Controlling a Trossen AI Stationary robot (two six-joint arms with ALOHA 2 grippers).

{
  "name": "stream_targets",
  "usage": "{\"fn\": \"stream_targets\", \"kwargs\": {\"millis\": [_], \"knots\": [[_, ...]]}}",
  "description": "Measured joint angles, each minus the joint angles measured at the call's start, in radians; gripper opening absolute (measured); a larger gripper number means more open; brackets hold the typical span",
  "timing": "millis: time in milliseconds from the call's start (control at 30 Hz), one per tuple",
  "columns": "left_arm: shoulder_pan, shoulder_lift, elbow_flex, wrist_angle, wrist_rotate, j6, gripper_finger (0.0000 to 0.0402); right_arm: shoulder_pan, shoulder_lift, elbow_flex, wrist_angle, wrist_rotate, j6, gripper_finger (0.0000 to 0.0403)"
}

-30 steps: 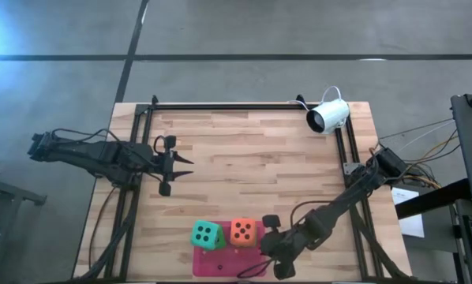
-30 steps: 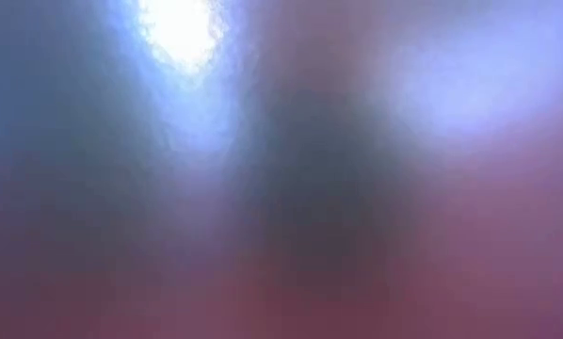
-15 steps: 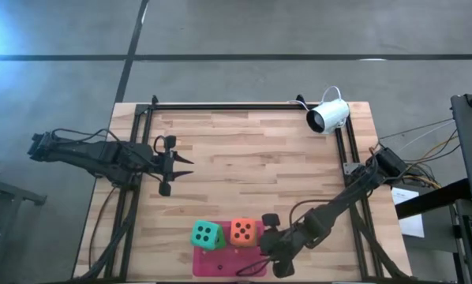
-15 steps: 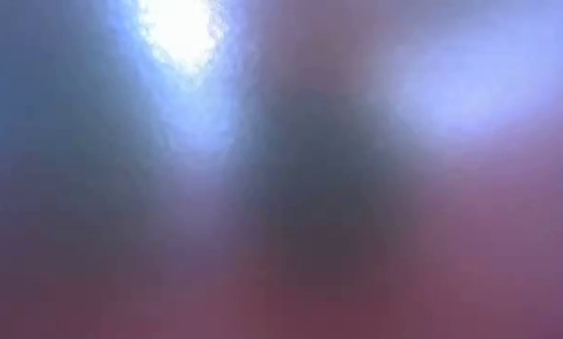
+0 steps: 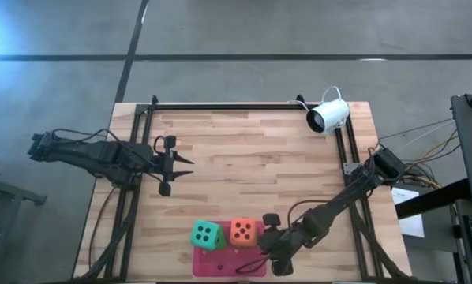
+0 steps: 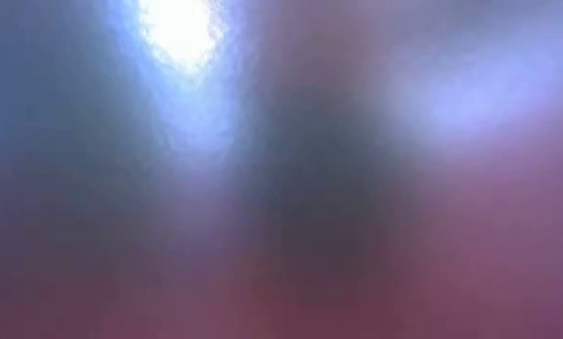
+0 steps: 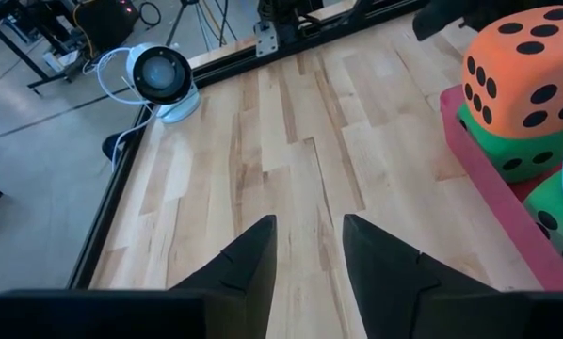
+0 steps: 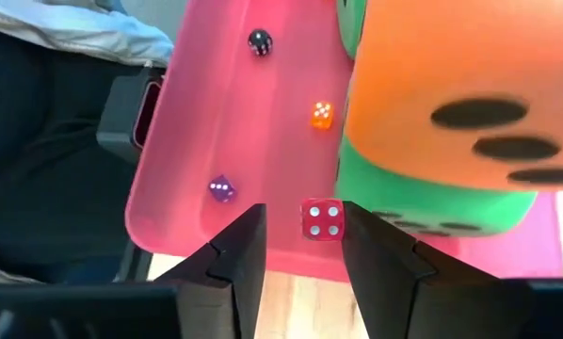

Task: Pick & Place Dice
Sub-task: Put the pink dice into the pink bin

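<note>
An orange-red die (image 5: 243, 232) and a teal die (image 5: 207, 234) each sit on top of a green die (image 7: 517, 151) on the pink mat (image 5: 220, 266) at the table's near edge. Small dice lie on the mat: black (image 8: 259, 41), orange (image 8: 322, 114) and purple. My right gripper (image 8: 302, 215) points down at the mat's right end, open. The red small die is above the mat between its fingertips. My left gripper (image 5: 181, 164) waits open over the table's left side with nothing between its fingers (image 7: 308, 254). My right gripper stands from above with one fingertip on each side of the red small die (image 8: 323, 218). There is a gap between the die and one finger (image 8: 249, 235). Whether the other finger (image 8: 361, 235) touches it, I cannot tell. The die is off the mat.
A white camera (image 5: 328, 116) stands at the table's far right corner. Black rails (image 5: 220, 106) run along the far, left and right sides. Bare wood lies between the two arms. Dark clothing (image 8: 46, 141) shows beyond the near edge.
</note>
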Motion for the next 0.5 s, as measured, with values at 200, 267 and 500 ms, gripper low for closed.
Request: {"fn": "stream_targets", "kwargs": {"millis": [200,267,500], "knots": [[0.000,0.000,0.000,0.000,0.000,0.000,0.0131,0.000,0.006,-0.016,-0.010,-0.005,0.053,0.0121],[0.000,0.000,0.000,0.000,0.000,0.000,0.0133,0.000,0.006,-0.017,-0.008,-0.004,0.054,0.0119],[0.000,0.000,0.000,0.000,0.000,-0.023,0.0128,-0.001,0.006,-0.029,-0.004,-0.001,0.054,0.0120]]}}
